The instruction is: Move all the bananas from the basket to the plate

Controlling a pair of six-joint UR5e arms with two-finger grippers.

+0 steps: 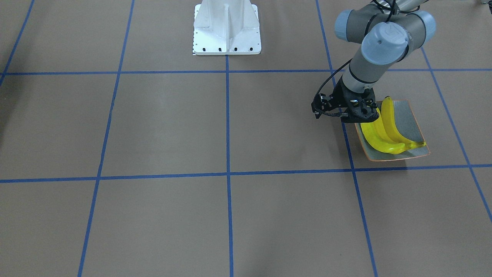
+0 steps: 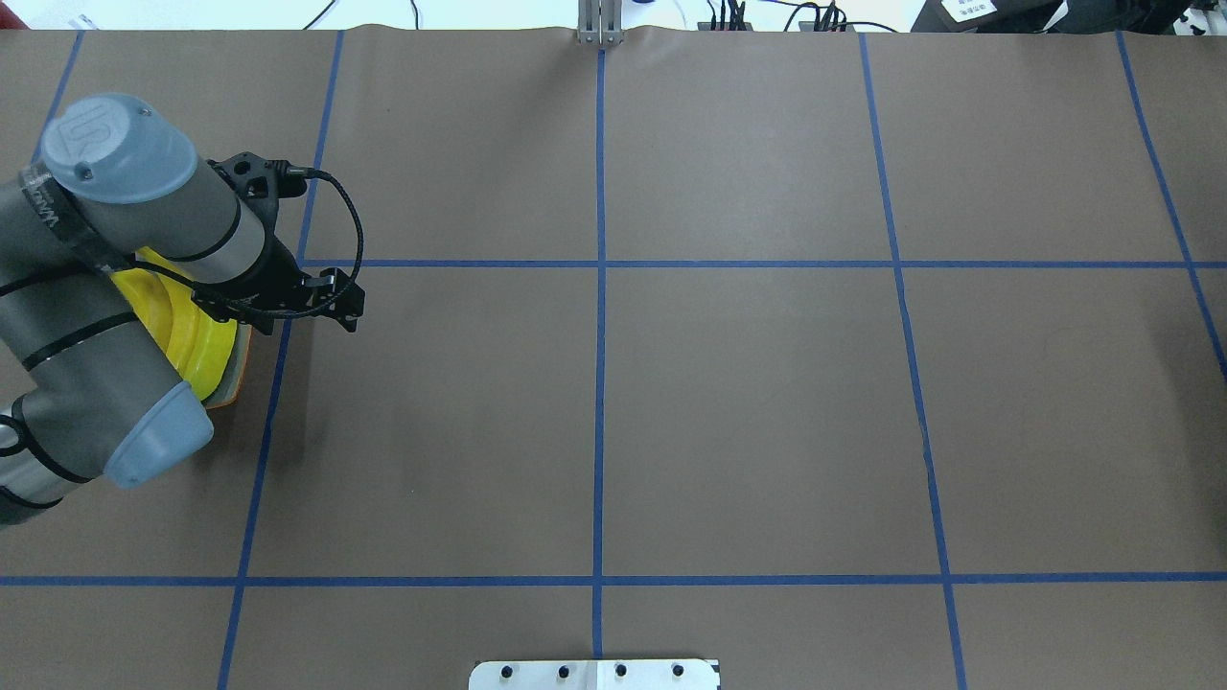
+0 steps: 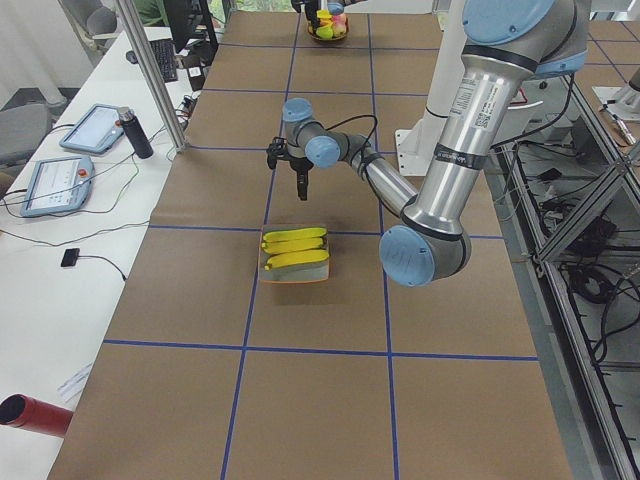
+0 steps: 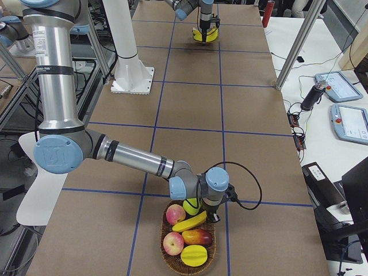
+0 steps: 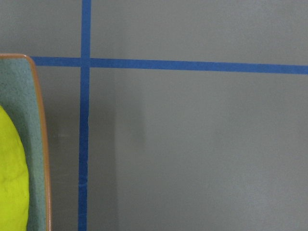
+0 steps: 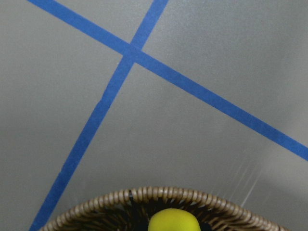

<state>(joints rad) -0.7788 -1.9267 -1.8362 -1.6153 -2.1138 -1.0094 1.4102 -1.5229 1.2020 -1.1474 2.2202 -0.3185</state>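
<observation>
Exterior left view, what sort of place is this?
Likely a robotics lab: a large robot arm stands at a table with a blue tape grid, and teach pendants lie on a side bench.

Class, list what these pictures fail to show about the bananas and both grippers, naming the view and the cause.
Left gripper: jaws hidden under its wrist in the front-facing and overhead views.
Right gripper: jaws too hidden by its wrist and the fruit in the exterior right view to judge open or shut.
Bananas on the plate: overlapping, count unclear; the arm covers them overhead.
Basket: other fruit may hide more bananas.
</observation>
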